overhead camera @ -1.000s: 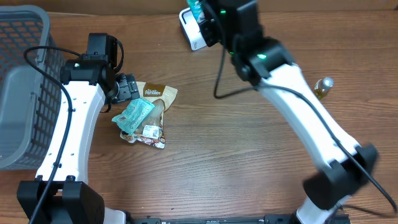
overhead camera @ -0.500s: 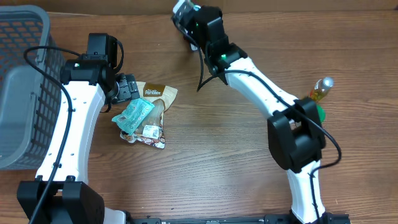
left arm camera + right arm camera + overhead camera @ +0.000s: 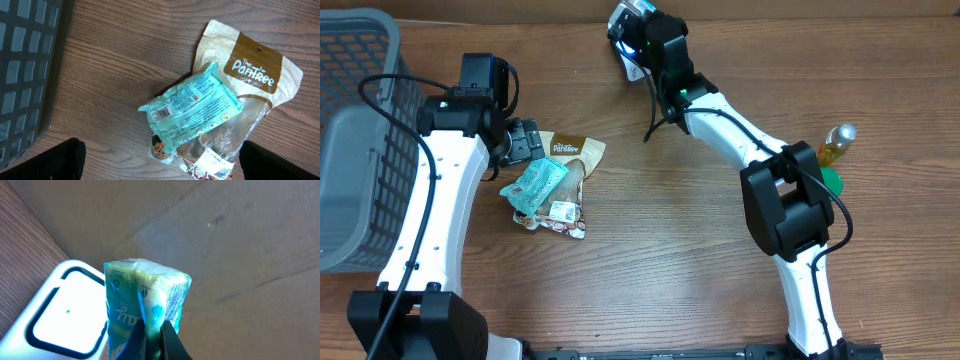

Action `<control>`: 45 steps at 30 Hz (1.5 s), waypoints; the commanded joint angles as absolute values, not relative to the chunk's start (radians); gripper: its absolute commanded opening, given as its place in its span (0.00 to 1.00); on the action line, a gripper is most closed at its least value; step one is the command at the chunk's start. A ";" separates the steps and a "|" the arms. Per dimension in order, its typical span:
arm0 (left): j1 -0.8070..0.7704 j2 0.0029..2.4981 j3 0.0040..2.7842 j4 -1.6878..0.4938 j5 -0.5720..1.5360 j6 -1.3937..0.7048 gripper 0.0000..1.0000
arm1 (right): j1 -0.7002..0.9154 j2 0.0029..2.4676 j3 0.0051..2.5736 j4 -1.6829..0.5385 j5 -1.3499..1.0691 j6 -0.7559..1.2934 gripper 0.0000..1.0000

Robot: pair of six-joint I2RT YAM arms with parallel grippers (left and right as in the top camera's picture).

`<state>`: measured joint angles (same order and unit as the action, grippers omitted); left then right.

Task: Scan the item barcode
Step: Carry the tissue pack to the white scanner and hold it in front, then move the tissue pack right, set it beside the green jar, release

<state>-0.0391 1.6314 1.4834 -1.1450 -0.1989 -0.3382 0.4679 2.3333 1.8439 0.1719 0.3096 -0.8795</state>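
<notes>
My right gripper [image 3: 154,327] is shut on the lower edge of a teal and white packet [image 3: 145,295], holding it upright just beside the white scanner [image 3: 55,315] with its dark-rimmed window. Overhead, this right gripper [image 3: 638,28] sits at the table's far edge over the scanner [image 3: 633,68]. No barcode shows on the held packet. My left gripper [image 3: 167,162] stands open above a second teal packet [image 3: 192,102], whose barcode label [image 3: 161,114] faces up. Overhead, the left gripper [image 3: 525,142] is just left of that pile.
A brown Pantree bag [image 3: 255,75] with a clear window lies under the teal packet. A grey basket [image 3: 360,120] fills the left side. A small bottle [image 3: 837,140] stands at the right. A cardboard wall [image 3: 240,240] rises behind the scanner.
The right arm has swung and re-posed, carrying the held packet left and then slightly right at the scanner. The left arm and the pile have stayed still.
</notes>
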 commanded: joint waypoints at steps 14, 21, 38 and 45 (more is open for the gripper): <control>-0.043 1.634 1.492 -1.145 -0.201 -0.348 1.00 | 0.449 2.415 1.852 0.215 0.261 -0.793 0.04; -0.043 1.634 1.492 -1.145 -0.201 -0.348 0.99 | 0.451 2.389 1.853 0.249 0.261 -0.598 0.04; -0.043 1.634 1.492 -1.145 -0.201 -0.348 1.00 | 0.423 1.902 1.853 -0.781 0.259 0.097 0.04; -0.043 1.634 1.492 -1.145 -0.201 -0.348 1.00 | 0.369 1.937 1.784 -1.271 0.260 0.314 0.09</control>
